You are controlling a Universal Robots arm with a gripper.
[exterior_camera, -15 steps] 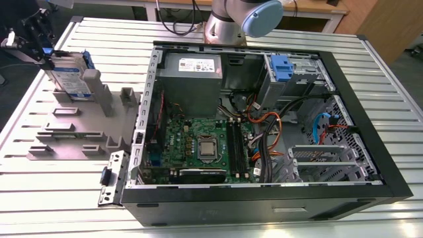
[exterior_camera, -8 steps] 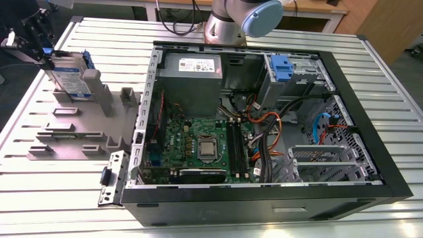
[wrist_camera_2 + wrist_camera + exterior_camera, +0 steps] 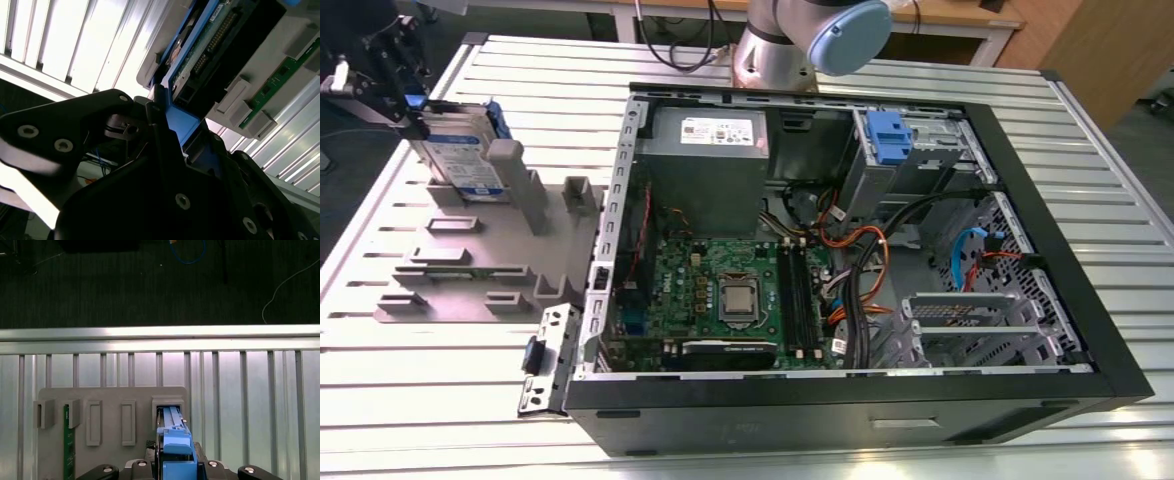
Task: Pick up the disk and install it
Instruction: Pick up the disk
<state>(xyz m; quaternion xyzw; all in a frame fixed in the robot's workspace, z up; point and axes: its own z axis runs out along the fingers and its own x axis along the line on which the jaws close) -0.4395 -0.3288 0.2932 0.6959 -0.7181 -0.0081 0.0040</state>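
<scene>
The disk [image 3: 464, 155] stands on edge in a slot at the far end of the grey holder [image 3: 494, 240], at the exterior view's left. It is silver with a white-and-blue label and a blue side frame. My gripper [image 3: 416, 105] sits at its top edge, shut on it. In the first wrist view the disk's blue frame [image 3: 172, 432] runs from between my gripper's fingers [image 3: 175, 465] into the holder's slot [image 3: 167, 402]. The second wrist view shows the disk's [image 3: 210, 45] dark underside and the blue frame held in my gripper [image 3: 185, 135].
An open computer case [image 3: 1067, 300] lies on the slatted metal table, with a grey metal box [image 3: 707, 140], a motherboard [image 3: 720, 290], cables and a bay holding a blue bracket [image 3: 887, 135]. A green circuit board [image 3: 68, 445] stands in another holder slot. The table edge [image 3: 160, 335] is close to the holder.
</scene>
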